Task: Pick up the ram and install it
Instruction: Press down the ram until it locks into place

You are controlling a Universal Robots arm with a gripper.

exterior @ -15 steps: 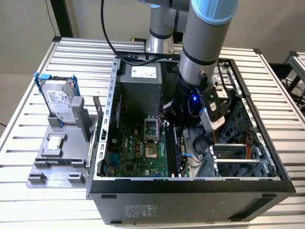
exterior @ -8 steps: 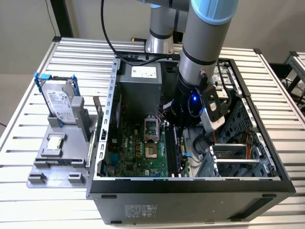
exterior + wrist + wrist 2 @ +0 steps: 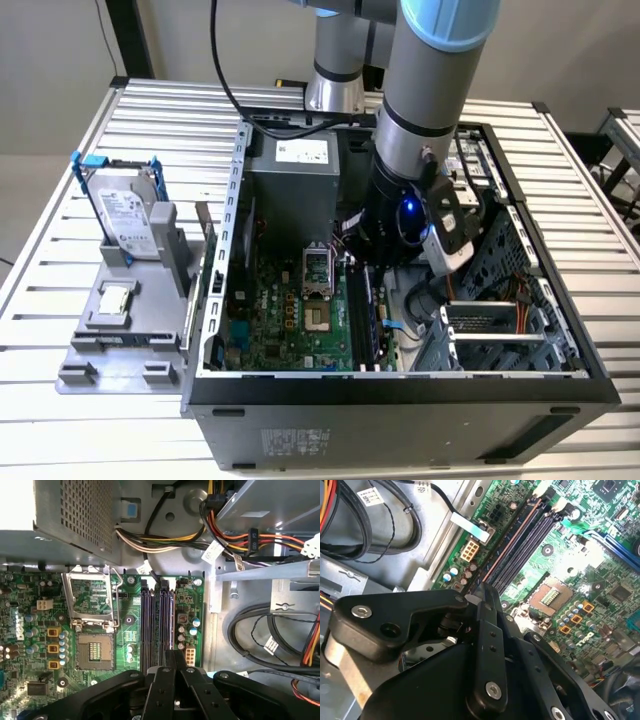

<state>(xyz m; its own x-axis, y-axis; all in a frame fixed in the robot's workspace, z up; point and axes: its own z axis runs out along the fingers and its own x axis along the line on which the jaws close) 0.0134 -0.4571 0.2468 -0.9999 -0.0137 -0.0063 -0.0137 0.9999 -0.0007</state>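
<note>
The slatted surface is carrying an open case, lying on its side so the arm is getting straight-down access, and it is reaching deep inside. The motherboard is lying flat, facing up at the cameras, with the drive parked out on a stand at the exterior view's left, well apart from the action. Now the slots: they are running in a tight parallel bank beside the socket, and the end effector is hovering right over their near end, clenched, its fingers pressed together into one narrow blade. That closed shape looks suited to bearing down on a thin edge. And the ram? A thin brownish strip is standing edge-on in the outermost slot, running away from the tip; that looks like it, though whether it is fully seated I cannot tell.
</note>
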